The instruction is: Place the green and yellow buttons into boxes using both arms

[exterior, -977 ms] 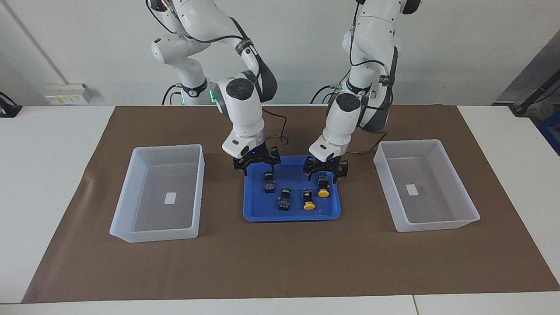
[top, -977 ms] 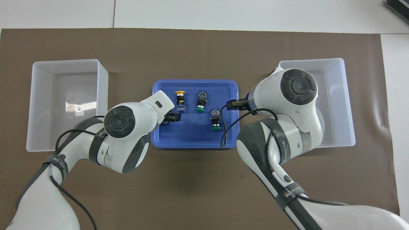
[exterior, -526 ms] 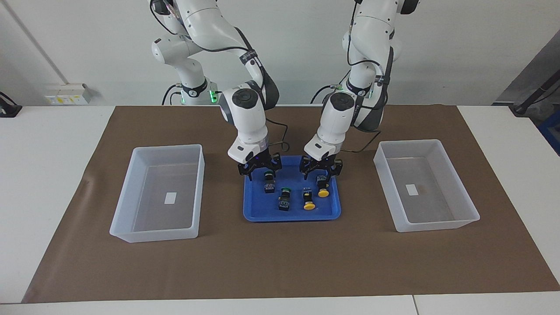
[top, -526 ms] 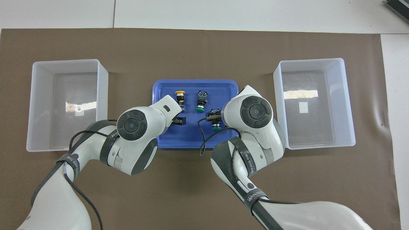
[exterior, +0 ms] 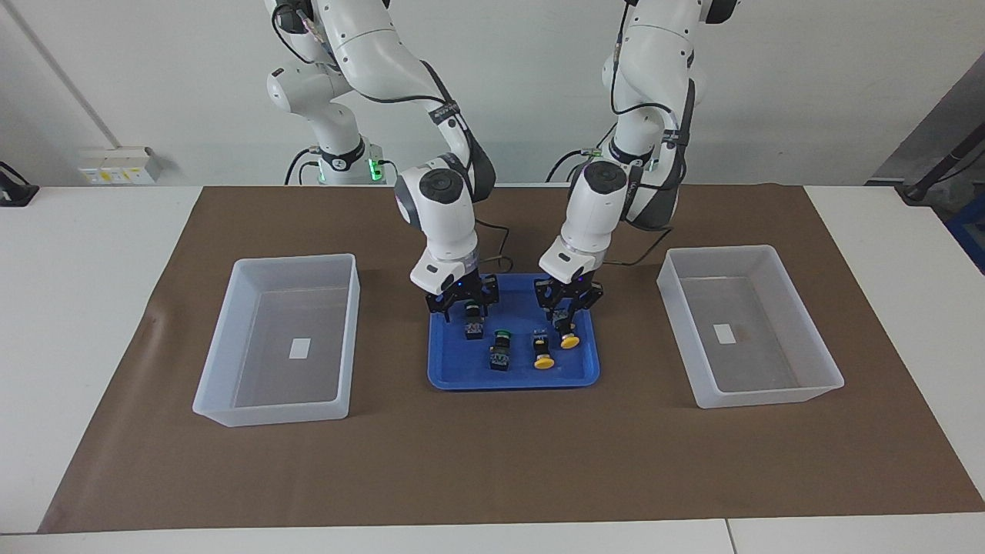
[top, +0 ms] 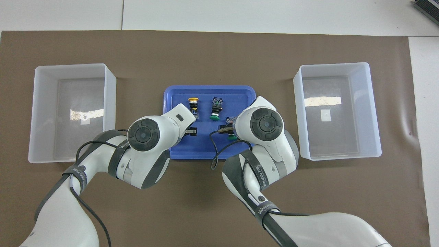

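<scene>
Four buttons lie in a shallow blue tray (exterior: 446, 369) at the table's middle. My right gripper (exterior: 464, 306) is open, low over the green button (exterior: 472, 322) nearest the robots, its fingers either side of it. My left gripper (exterior: 568, 308) is closed on a yellow button (exterior: 569, 339). A second green button (exterior: 501, 346) and a second yellow button (exterior: 542, 352) lie farther from the robots. In the overhead view one yellow button (top: 193, 100) and one green button (top: 214, 117) show whole; the arms cover the others. Both boxes (exterior: 231, 331) (exterior: 679, 323) hold only a label.
The boxes stand on a brown mat (exterior: 492, 462), one at each end of the table, with the tray (top: 209, 152) between them. Black cables hang from both wrists near the tray's edge nearer the robots.
My right gripper has come down toward the tray, settling over a button. The buttons have not moved.
</scene>
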Controlling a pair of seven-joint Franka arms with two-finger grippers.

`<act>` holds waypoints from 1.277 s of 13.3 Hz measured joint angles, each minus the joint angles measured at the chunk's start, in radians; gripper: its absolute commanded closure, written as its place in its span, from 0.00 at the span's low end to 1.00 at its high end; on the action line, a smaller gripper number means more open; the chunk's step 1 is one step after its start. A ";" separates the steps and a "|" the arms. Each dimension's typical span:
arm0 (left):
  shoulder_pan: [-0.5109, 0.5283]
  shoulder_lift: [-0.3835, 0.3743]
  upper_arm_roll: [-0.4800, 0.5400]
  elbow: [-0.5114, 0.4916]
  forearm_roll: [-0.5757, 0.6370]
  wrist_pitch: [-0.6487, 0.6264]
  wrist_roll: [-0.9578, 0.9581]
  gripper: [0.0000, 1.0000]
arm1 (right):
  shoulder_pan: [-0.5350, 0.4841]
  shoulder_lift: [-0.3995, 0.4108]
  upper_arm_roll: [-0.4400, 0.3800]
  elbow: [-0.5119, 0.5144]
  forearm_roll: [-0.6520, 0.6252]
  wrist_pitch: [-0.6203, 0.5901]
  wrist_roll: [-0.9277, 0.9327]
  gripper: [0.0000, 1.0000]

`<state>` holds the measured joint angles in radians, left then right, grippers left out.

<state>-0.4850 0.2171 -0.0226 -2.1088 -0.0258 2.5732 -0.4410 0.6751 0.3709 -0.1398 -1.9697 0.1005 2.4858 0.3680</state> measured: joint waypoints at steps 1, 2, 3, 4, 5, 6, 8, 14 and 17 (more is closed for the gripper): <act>0.020 -0.024 0.005 0.016 0.000 -0.028 0.000 1.00 | 0.002 0.000 0.000 -0.003 0.000 0.003 0.001 1.00; 0.046 -0.051 0.008 0.033 0.000 -0.076 0.000 1.00 | 0.003 0.000 0.000 -0.004 0.000 0.003 0.005 1.00; 0.077 -0.076 0.011 0.050 0.005 -0.124 0.000 1.00 | 0.003 0.000 0.000 -0.004 0.001 0.003 0.021 1.00; 0.113 -0.096 0.013 0.067 0.015 -0.160 0.003 1.00 | 0.003 0.000 0.000 -0.003 0.001 0.004 0.039 1.00; 0.148 -0.107 0.014 0.083 0.031 -0.177 0.006 1.00 | 0.003 -0.001 0.000 0.000 0.001 0.003 0.050 1.00; 0.184 -0.110 0.015 0.097 0.043 -0.182 0.020 1.00 | 0.003 -0.005 0.000 0.008 0.004 -0.006 0.060 1.00; 0.258 -0.106 0.016 0.119 0.047 -0.184 0.106 1.00 | -0.005 -0.039 -0.003 0.044 0.019 -0.078 0.075 1.00; 0.470 -0.073 0.016 0.136 0.048 -0.117 0.404 1.00 | -0.219 -0.204 -0.015 0.109 0.008 -0.246 -0.040 1.00; 0.508 -0.033 0.015 0.136 0.048 -0.077 0.483 1.00 | -0.365 -0.204 -0.016 0.094 0.008 -0.256 -0.256 1.00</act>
<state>0.0229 0.1840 -0.0072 -1.9731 0.0219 2.4964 0.0417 0.3103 0.1669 -0.1555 -1.8761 0.1081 2.2297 0.1122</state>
